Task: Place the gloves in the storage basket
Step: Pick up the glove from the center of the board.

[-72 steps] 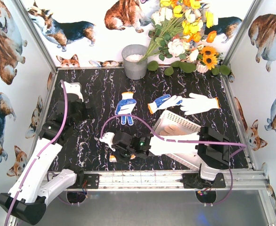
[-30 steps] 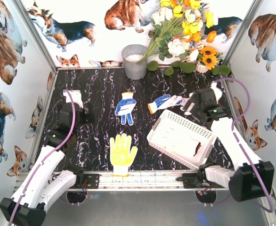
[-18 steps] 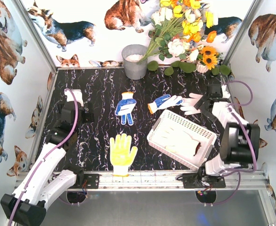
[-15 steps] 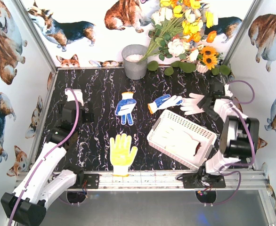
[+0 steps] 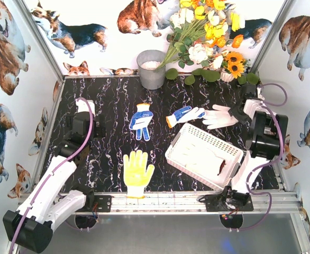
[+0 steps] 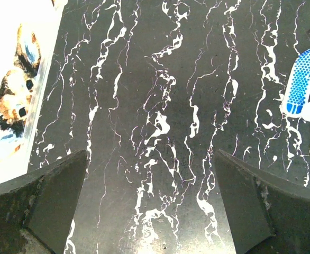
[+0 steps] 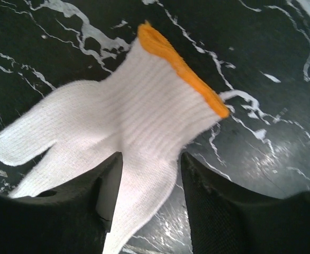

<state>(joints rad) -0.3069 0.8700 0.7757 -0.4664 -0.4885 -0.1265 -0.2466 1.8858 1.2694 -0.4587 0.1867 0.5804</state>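
Top view, basket: we find the shallow white slotted plastic basket (image 5: 210,136) at the near right of the black marble-patterned table (image 5: 107,95), with at least one pale glove (image 5: 197,156) lying inside.
Top view, loose gloves: four lie outside the basket. A yellow-palmed glove (image 5: 137,170) is near the front rail and a blue-dotted glove (image 5: 140,120) is at centre. A blue-and-white glove (image 5: 182,114) sits just beyond the basket, and a white knit glove with an orange cuff (image 5: 221,116) lies beside it, cuff to the right.
Top view, right gripper (image 5: 244,111): it sits at the cuff end of the white knit glove. We cannot tell its opening from here.
Left wrist view, left gripper (image 6: 151,169): its jaws are spread wide over bare table and hold nothing. The blue-dotted glove shows only at the right edge, well apart.
Right wrist view, right gripper: its jaws stand apart, one on each side of part of the palm, below the ribbed wrist, and are not pinching. The glove lies flat with its thumb to the left.
Handling: we judge the glove light, soft and floppy, not fragile. Its ribbed knit should give the pads good friction.
Where to hold: we would pinch the wrist part near the cuff, pressing down so the jaws gather a fold of cloth.
Caution: once lifted, the glove's fingers will likely dangle and could drape over the basket's rim.
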